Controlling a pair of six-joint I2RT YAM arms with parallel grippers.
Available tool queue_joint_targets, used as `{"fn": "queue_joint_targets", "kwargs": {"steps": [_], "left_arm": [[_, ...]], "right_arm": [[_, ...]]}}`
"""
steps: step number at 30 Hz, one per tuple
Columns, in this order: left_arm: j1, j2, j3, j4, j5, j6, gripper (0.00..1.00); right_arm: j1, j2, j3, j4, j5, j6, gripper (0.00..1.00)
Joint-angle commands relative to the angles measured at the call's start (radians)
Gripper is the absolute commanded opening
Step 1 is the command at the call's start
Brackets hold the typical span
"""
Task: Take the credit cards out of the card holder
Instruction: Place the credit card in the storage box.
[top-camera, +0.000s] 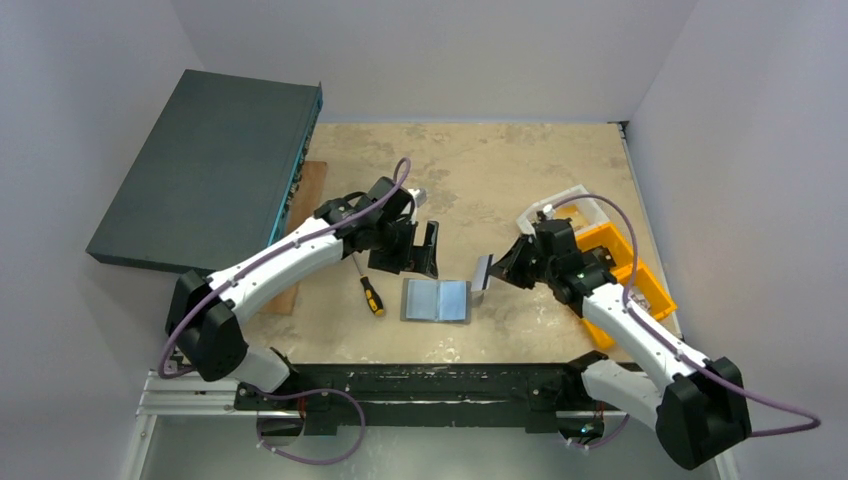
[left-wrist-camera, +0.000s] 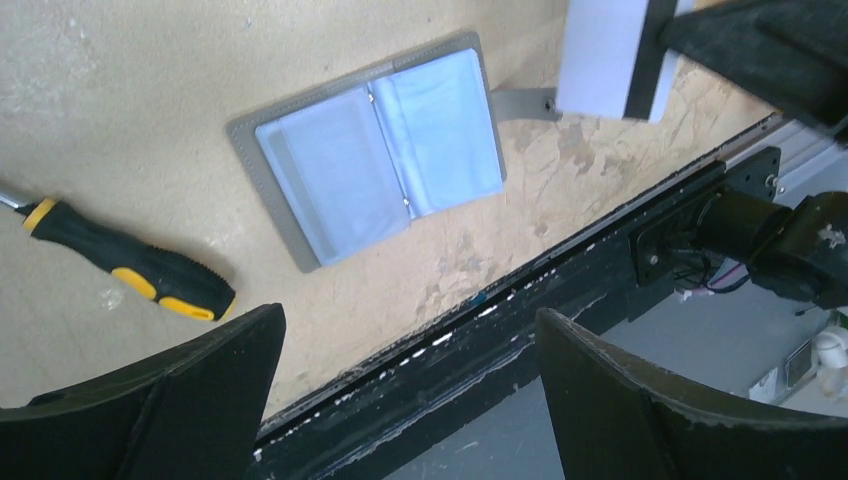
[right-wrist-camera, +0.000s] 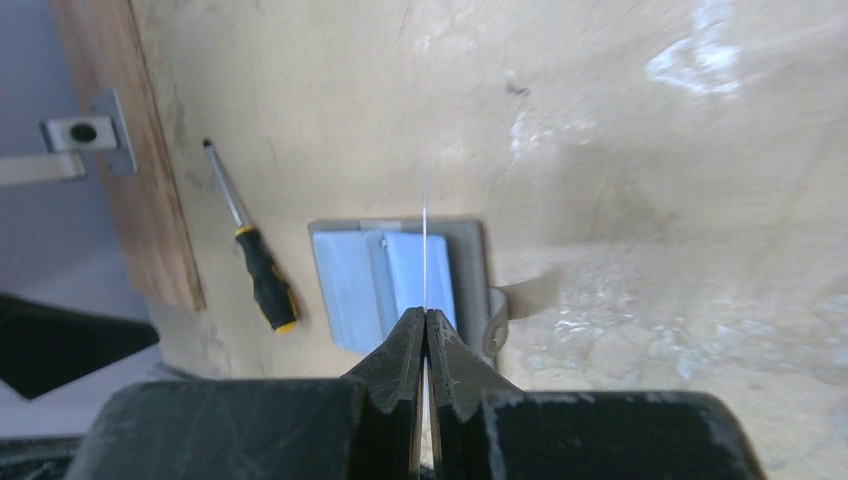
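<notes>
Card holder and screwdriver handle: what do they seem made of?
The card holder looks like matte grey fabric or faux leather, given its stitched border, with glossy pale blue plastic sleeves. The screwdriver handle looks like black and yellow plastic, possibly rubbery.

One card holder (top-camera: 436, 299) lies open on the table, and I count the rest from it. There is one card (top-camera: 482, 270) just to its right and one screwdriver (top-camera: 371, 293) just to its left. One dark flat box (top-camera: 210, 170) sits well off to its far left, with one wooden board (top-camera: 312, 185) beside that. To its right are what look like two orange bins (top-camera: 608, 238) and one white tray (top-camera: 570, 203). Two arms flank it: the left arm (top-camera: 290, 250) and the right arm (top-camera: 630, 330).
</notes>
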Motion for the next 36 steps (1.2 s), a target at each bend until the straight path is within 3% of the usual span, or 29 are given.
{"fn": "queue_joint_targets", "kwargs": {"steps": [1, 14, 28, 36], "left_arm": [[0.007, -0.088, -0.018, -0.059, 0.004, 0.073, 0.96], [0.008, -0.174, -0.027, -0.097, 0.047, 0.155, 0.97], [0.013, -0.208, -0.073, -0.063, 0.094, 0.155, 0.98], [0.013, -0.208, -0.086, -0.054, 0.106, 0.15, 0.98]], "right_arm": [[-0.034, -0.067, 0.09, -0.202, 0.163, -0.014, 0.0], [-0.217, -0.098, 0.266, -0.605, 0.504, -0.038, 0.0], [-0.43, -0.006, 0.501, -0.833, 0.694, -0.084, 0.0], [-0.555, 0.028, 0.506, -0.833, 0.71, -0.152, 0.0]]}}
